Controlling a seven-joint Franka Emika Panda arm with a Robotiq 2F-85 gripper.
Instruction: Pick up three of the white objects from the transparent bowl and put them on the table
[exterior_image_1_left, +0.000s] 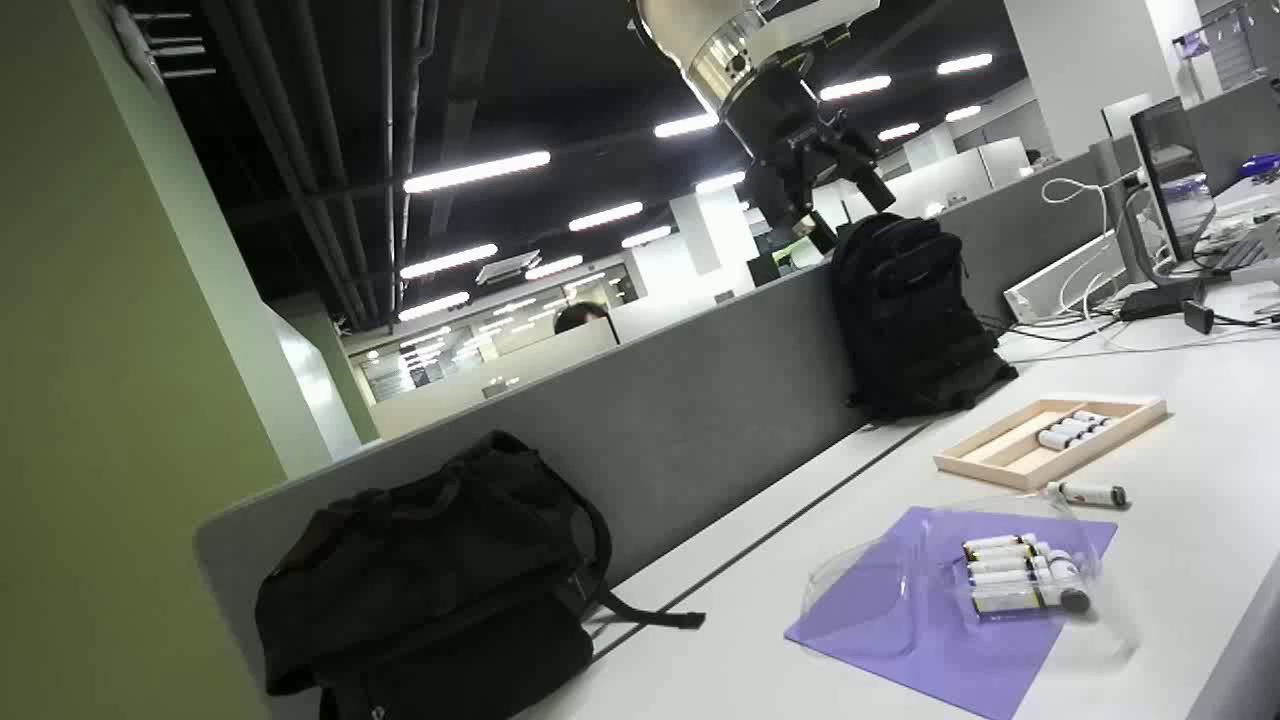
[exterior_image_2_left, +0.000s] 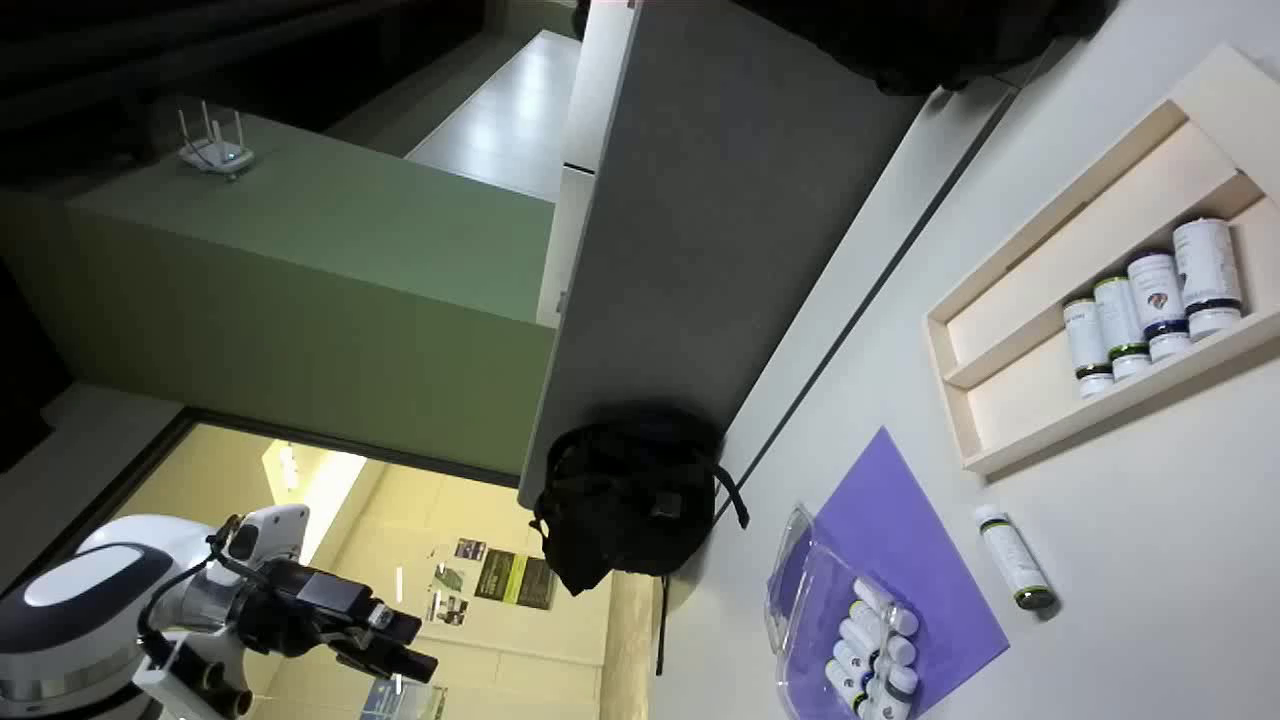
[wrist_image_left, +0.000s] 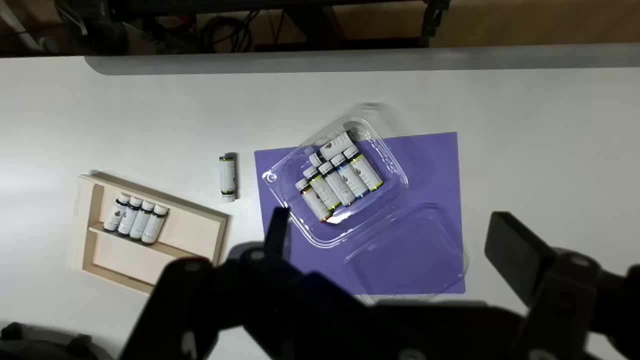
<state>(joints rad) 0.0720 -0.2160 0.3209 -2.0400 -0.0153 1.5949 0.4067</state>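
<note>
Leftmost in the wrist view, the wooden tray (wrist_image_left: 192, 215), four small bottles (wrist_image_left: 128, 219) inside; just right of it, one white object (wrist_image_left: 228, 175) lying on the table (wrist_image_left: 150, 120)! Next, the transparent bowl (wrist_image_left: 326, 243), mostly on the purple mat (wrist_image_left: 442, 175), six more white objects (wrist_image_left: 338, 185) inside. And the fingers (wrist_image_left: 520, 257)? Spread wide, high above the table.

Arm (exterior_image_2_left: 180, 603): glossy white, rounded, at left in an exterior view. Panel (exterior_image_2_left: 85, 576): oval, white, dark-edged. Collar (exterior_image_1_left: 727, 60): bright metal, reflective. Cable (exterior_image_2_left: 148, 618): thin, black, looped along the arm. Gripper (exterior_image_1_left: 850, 215): black, angular, multi-jointed. Fingers (wrist_image_left: 515, 255): black, block-shaped, flat-sided. Screws (wrist_image_left: 411, 354): small, round-headed, paler than the surrounding black, blurred in the wrist view.
</note>
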